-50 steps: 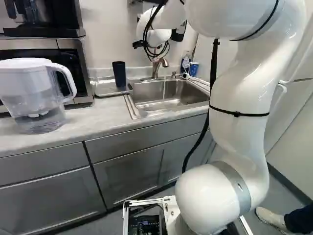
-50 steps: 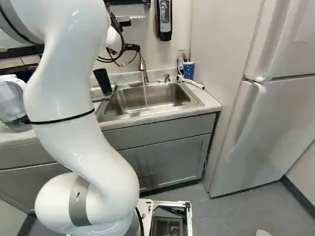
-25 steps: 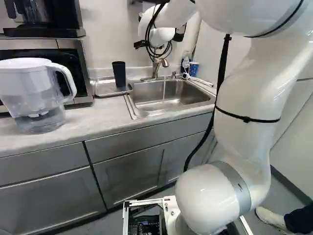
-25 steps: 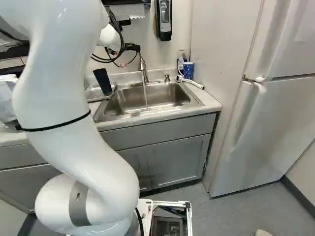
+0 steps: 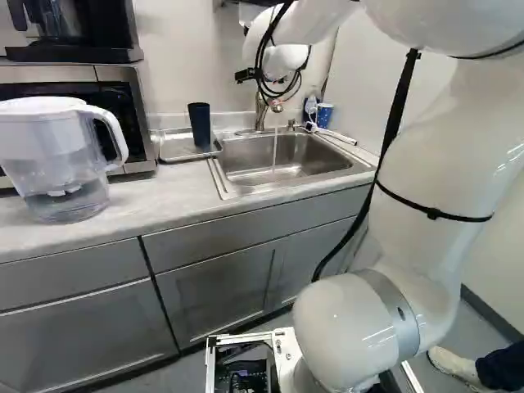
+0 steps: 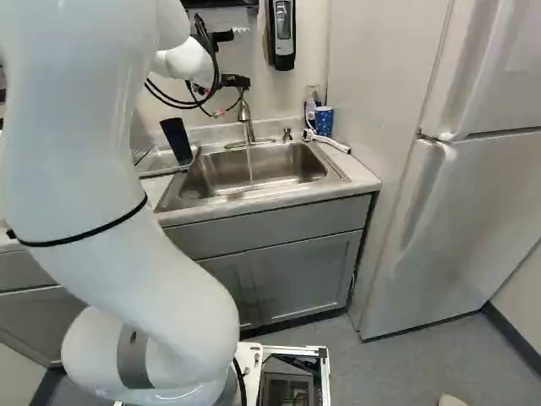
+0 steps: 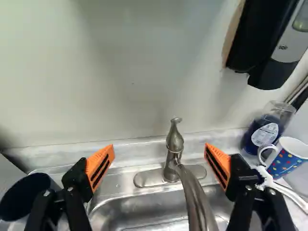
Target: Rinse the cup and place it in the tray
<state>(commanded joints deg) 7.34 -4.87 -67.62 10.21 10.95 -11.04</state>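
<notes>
In the right base view, a black part of my gripper (image 6: 234, 82) shows above the faucet, its fingertips hidden. The wrist view has the gripper (image 7: 160, 156) open and empty, one finger on each side of the faucet (image 7: 174, 151), which stands ahead. The dark blue cup (image 5: 200, 124) stands upright on the metal tray (image 5: 178, 156), left of the sink. In the wrist view the cup (image 7: 29, 195) is beside one finger, outside the gap. Water (image 6: 249, 161) runs from the spout into the sink (image 5: 282, 168).
A water pitcher (image 5: 61, 160) stands on the counter before the microwave (image 5: 127, 106). Right of the sink are a blue dotted mug (image 6: 324, 121) and a bottle (image 7: 263, 132). A dispenser (image 6: 281, 34) hangs on the wall; a fridge (image 6: 473, 211) stands at the right.
The upper arm has swung rightward in the left base view and leftward in the right one; the wrist has shifted slightly right in both. Base, cup and tray have stayed put.
</notes>
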